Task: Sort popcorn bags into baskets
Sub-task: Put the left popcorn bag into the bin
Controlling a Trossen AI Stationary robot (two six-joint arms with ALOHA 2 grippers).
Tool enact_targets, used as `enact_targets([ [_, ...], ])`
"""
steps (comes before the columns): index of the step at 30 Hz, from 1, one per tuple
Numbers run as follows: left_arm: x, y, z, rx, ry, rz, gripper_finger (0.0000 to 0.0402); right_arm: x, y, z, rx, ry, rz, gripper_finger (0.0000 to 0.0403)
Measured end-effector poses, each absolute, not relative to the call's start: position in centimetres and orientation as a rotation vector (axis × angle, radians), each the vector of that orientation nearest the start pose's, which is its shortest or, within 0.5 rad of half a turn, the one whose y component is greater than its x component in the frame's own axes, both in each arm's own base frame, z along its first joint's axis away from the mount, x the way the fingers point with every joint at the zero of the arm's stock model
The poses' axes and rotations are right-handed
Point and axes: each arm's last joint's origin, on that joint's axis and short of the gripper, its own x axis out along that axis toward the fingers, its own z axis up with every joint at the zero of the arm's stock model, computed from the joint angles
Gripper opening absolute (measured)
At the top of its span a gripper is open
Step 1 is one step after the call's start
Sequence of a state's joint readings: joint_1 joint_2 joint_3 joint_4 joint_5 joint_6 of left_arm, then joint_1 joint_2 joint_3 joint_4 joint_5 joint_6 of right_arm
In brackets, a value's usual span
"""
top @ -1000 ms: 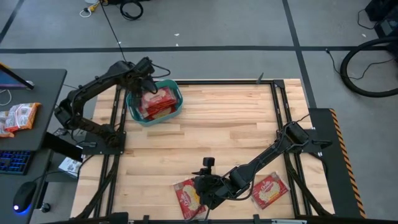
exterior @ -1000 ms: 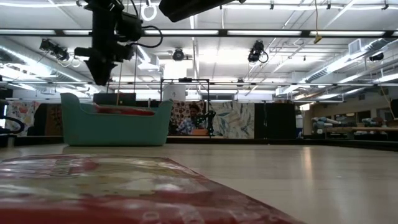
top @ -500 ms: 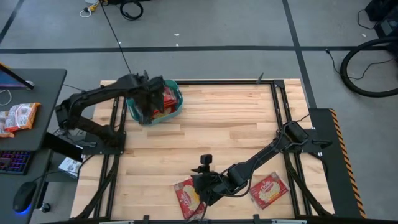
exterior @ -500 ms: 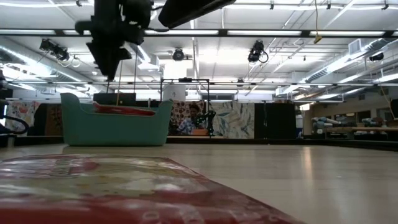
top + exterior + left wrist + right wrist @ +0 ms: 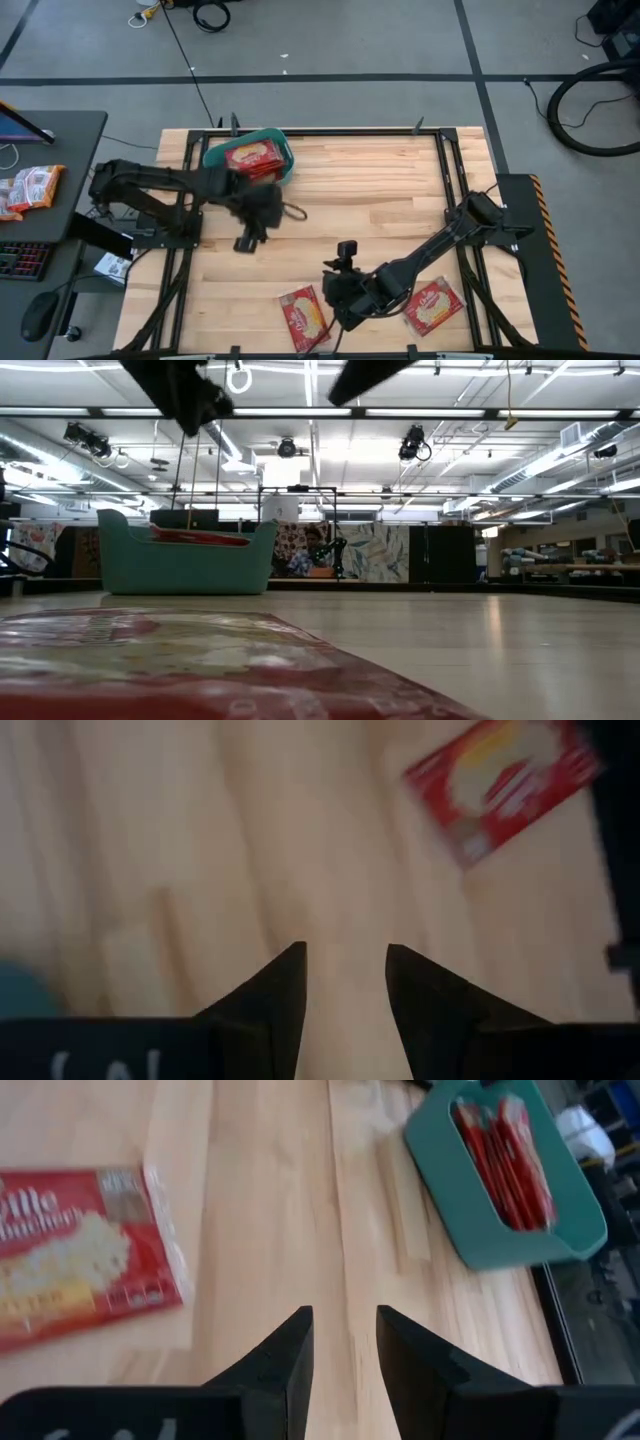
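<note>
Pale wooden planks made up the table top [image 5: 360,190], framed by black rails, with grey floor around it and a long hall with strip lights visible behind in the low view. We saw the teal plastic rectangular tub [image 5: 281,160] near the far left corner of the table, with flat red popcorn packets bearing cream oval labels [image 5: 251,156] inside it; in the right wrist view they lay flat in a pile. Two more red packets lay flat near the front edge: one [image 5: 306,317] toward the middle and another [image 5: 434,305] further to the right, well apart from the tub. We saw one of these large and close in the low view [image 5: 180,660].

The left gripper [image 5: 250,232] hung over bare wood just in front of the tub, blurred in the high view. In its wrist view its two dark fingers [image 5: 285,985] stood apart with only wood between them, holding nothing, and a red packet [image 5: 500,785] showed further off.

The right gripper [image 5: 338,300] hovered above the table between the two front packets. Its fingers [image 5: 290,1345] were likewise parted and empty, a packet [image 5: 80,1255] lying below them to one side.
</note>
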State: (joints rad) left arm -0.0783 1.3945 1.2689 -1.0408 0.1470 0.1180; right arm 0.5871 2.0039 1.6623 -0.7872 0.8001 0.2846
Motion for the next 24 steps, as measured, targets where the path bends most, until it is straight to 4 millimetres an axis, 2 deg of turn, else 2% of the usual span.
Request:
enact_targets([
  [5, 26.7, -6.0, 30.7, 0.149, 1.044, -0.315, 0.0142, 35.1, 21.0, 23.3, -0.428, 0.912, -0.323, 0.0116],
  [10, 27.4, -8.8, 30.0, 0.183, 1.016, -0.34, 0.0142, 34.8, 21.6, 22.2, -0.353, 1.019, -0.149, 0.0116],
  [17, 29.0, -12.7, 26.5, 0.196, 1.088, -0.39, 0.0142, 35.8, 23.3, 20.6, -0.215, 0.936, 0.209, 0.0116],
  [24, 29.8, -16.3, 22.7, 0.263, 1.155, -0.456, 0.0142, 35.7, 23.3, 18.8, -0.182, 0.892, 0.241, 0.0116],
])
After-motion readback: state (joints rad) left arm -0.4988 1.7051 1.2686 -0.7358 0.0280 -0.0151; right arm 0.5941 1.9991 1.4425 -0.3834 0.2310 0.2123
